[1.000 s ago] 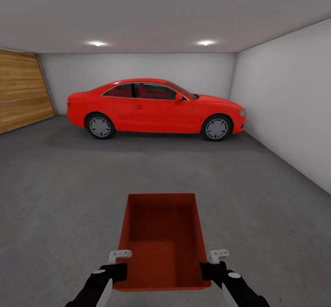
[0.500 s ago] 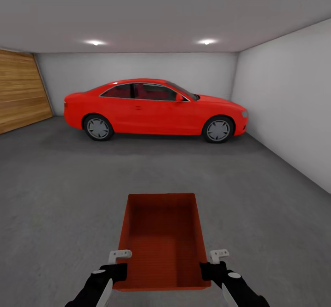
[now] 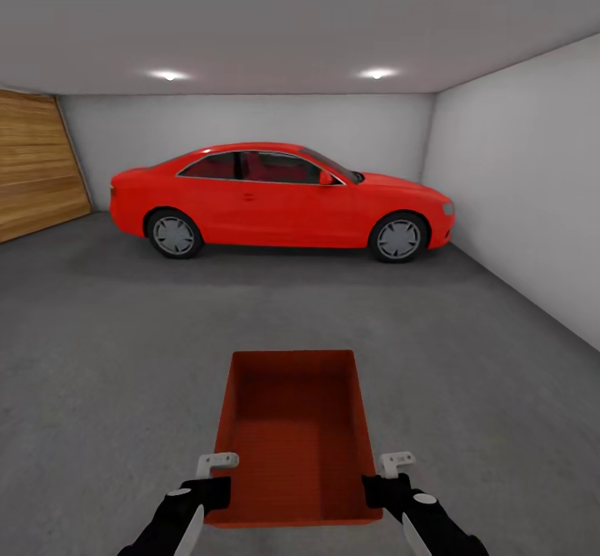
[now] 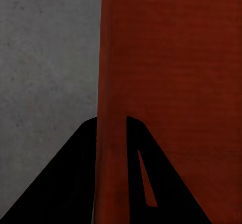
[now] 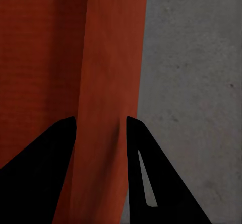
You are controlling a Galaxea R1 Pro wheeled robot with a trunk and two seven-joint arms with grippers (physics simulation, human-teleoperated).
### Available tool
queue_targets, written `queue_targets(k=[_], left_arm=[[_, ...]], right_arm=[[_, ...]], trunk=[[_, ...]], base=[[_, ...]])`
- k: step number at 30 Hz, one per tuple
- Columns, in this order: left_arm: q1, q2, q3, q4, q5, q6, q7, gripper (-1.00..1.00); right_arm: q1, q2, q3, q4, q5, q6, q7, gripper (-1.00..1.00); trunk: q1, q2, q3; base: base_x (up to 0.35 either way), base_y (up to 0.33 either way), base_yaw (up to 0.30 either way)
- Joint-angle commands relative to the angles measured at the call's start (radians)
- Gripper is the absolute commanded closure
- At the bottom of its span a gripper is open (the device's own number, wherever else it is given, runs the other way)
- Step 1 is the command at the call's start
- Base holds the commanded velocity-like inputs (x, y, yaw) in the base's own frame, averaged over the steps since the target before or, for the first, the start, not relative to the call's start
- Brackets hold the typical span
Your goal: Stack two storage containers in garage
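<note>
I am in the garage, carrying one red-orange storage container (image 3: pixel 296 435) in front of me above the dark grey concrete floor (image 3: pixel 108 356). My left gripper (image 3: pixel 218 489) is shut on its left wall near the near corner, and my right gripper (image 3: pixel 377 488) is shut on its right wall. In the left wrist view the black fingers (image 4: pixel 75 178) straddle the container's wall (image 4: pixel 113 133). The right wrist view has the same pinch, fingers (image 5: pixel 151 173) on either side of the wall (image 5: pixel 103 133). The container is empty and held level.
A red car (image 3: pixel 279 202) stands side-on across the far end. A wooden garage door (image 3: pixel 37 164) fills the left wall, and a plain pale wall (image 3: pixel 525 197) runs along the right. Open concrete lies between me and the car.
The whole view has drifted: the car looks slightly larger and wider, so the camera has moved forward. The container and both grippers keep the same place in the picture.
</note>
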State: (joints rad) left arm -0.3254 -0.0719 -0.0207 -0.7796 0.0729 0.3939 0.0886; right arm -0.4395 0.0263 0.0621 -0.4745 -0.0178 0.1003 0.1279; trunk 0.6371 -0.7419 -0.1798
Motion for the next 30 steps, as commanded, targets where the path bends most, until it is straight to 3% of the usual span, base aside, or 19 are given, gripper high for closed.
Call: queue_targets(k=[1, 6, 21, 30], left_arm=[[0.0, 0.001, -0.001, 0.0, -0.016, 0.008, 0.022, 1.0], [0.0, 0.001, -0.001, 0.0, -0.016, 0.008, 0.022, 1.0], [0.0, 0.0, -0.001, 0.0, -0.016, 0.008, 0.022, 1.0], [0.0, 0.001, 0.0, 0.0, -0.016, 0.008, 0.022, 1.0]], right_arm=[[-0.001, 0.0, 0.007, -0.024, -0.014, -0.013, 0.027, 1.0], [-0.001, 0.0, 0.007, -0.024, -0.014, -0.013, 0.028, 1.0], [-0.001, 0.0, 0.007, -0.024, -0.014, -0.013, 0.029, 1.0], [-0.001, 0.0, 0.007, -0.024, -0.014, -0.013, 0.029, 1.0]], trunk=[[0.001, -0.001, -0.002], [0.001, -0.001, -0.002], [0.001, -0.001, -0.002], [0.001, -0.001, -0.002]], base=[[0.316, 0.0, 0.0], [0.147, 0.0, -0.088], [0.012, 0.0, -0.268], [0.28, 0.0, -0.277]])
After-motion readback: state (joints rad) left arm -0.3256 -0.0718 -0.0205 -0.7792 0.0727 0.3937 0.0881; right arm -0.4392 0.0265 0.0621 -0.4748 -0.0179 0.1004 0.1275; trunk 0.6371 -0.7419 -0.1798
